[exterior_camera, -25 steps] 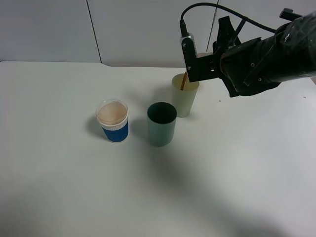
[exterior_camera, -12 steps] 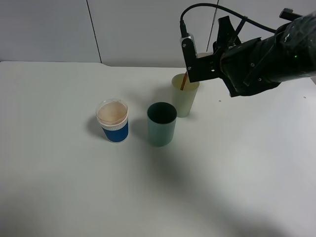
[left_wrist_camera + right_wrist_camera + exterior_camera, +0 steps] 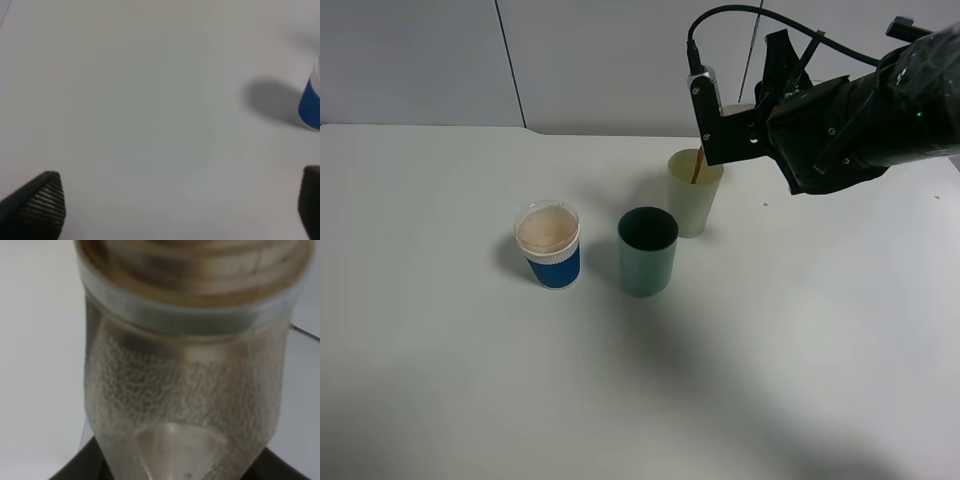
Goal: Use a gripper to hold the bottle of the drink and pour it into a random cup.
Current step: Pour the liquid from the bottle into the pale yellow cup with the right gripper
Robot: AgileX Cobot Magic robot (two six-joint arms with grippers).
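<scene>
The right gripper (image 3: 724,132) is clenched on the bottle (image 3: 185,385), its jaws closed on either side of the body, and it holds the bottle in the air above the cup (image 3: 694,208) at the far right of the row. The bottle's long axis is tipped steeply, base up towards the arm and open neck down and leftwards in the high view, so the mouth hangs just over the cup's rim. A thin brown stream of drink (image 3: 697,166) runs from the neck and falls inside that rim, not over the wall. In the right wrist view the translucent body fills the picture, with brown residue around the threaded neck; how much liquid is left I cannot tell.

The pour turns on keeping the mouth over the rim, since the stream lands close to the near edge and a small drift could put it on the tabletop (image 3: 440,350).

The teal cup (image 3: 647,255) stands just beside the cup, nearer the camera and to the left, low enough to be clear of the arm. The blue cup (image 3: 549,246), topped with pale tan foam, is further left.

The left gripper (image 3: 172,206) is released, jaws wide apart with nothing between them, over bare tabletop near the blue cup, well away from the pour
</scene>
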